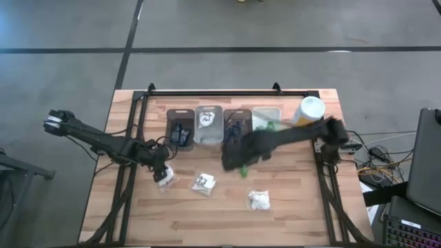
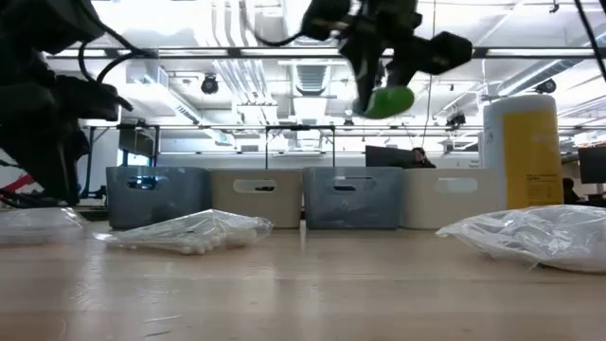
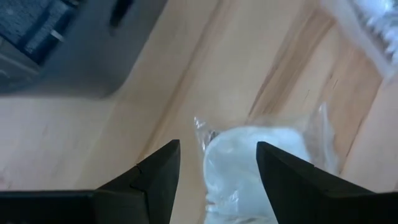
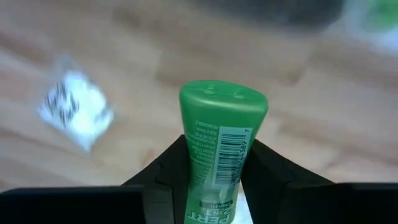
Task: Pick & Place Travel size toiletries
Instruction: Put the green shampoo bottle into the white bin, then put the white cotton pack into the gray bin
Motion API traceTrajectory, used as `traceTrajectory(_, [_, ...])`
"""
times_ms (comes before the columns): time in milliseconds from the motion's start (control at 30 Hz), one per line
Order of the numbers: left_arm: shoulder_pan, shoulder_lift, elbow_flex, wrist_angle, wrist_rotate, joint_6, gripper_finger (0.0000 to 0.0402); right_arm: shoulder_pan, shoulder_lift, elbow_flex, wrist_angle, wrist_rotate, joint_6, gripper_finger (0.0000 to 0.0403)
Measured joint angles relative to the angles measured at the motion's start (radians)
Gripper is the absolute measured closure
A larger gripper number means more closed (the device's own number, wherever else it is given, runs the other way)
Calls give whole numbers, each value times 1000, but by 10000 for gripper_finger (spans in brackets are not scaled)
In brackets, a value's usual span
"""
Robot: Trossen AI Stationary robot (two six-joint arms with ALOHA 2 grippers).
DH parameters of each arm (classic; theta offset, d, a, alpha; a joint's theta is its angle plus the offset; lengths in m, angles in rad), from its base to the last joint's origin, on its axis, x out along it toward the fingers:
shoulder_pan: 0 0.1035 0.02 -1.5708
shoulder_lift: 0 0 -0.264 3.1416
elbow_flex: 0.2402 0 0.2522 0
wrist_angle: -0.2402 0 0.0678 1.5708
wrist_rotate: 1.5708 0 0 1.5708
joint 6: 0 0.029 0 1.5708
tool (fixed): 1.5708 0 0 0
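Taking the row of four rectangular grey and white bins (image 1: 224, 110) as landmark: the left tool (image 1: 162, 173) hangs with jaws part open over a smooth white clear-wrapped packet (image 1: 165, 179) lying on the wooden worktop (image 1: 303, 213) in front of the leftmost bin. Two more packets (image 1: 203, 182) (image 1: 259, 200) lie unsorted before the second and rightmost bins. The right tool (image 1: 242, 167), lifted in front of the third bin, grips a small green plastic bottle (image 4: 221, 149); the bins already hold some items, so sorting looks partway done.

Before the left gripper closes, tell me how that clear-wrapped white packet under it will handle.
The packet looks smooth and flat-faced inside loose crinkled film, so it will probably hold shape rather than squash and flop. It seems light for its bulk. The glossy wrap may slip between the left gripper fingers, which are open around it.
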Motion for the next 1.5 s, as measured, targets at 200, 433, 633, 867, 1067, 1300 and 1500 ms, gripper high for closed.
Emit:
traceTrajectory(200, [1, -22, 4, 3, -49, -42, 186, -195, -185, -131, -63, 78, -126, 295])
traceTrajectory(433, [1, -32, 5, 3, -52, -143, 186, -448, -287, -335, -34, 79, -319, 294])
traceTrajectory(633, [1, -35, 20, 2, -51, -227, 186, -551, -283, -463, 123, 36, -447, 256])
traceTrajectory(867, [1, -35, 29, 2, -5, -272, 186, -562, -282, -499, 197, 75, -521, 181])
traceTrajectory(1067, [0, -36, 32, 3, 105, -229, 186, -561, -289, -499, 192, 104, -573, 127])
traceTrajectory(1300, [-1, -35, 26, 1, 234, -112, 186, -506, -313, -470, 197, 105, -606, 85])
traceTrajectory(1500, [-2, -35, 35, 4, 235, 76, 186, -432, -313, -443, 207, 115, -620, 64])
